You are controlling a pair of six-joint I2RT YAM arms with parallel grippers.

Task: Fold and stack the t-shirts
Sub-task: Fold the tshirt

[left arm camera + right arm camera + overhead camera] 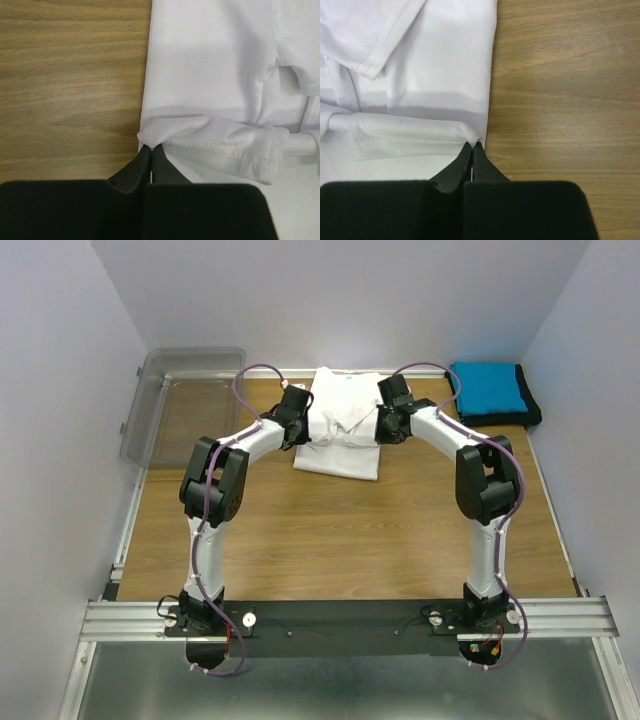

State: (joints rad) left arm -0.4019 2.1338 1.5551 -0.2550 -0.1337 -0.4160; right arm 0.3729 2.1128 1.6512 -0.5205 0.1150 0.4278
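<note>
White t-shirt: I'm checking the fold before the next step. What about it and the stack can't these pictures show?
- Wrist views: the fingers of the left gripper and right gripper hide how much cloth they pinch.
- Top view: both grippers cover the white t-shirt's side edges.
- Top view: the black t-shirt lies mostly under the blue t-shirt; its fold is unseen.
- Neck label, top view: too small to read.
</note>
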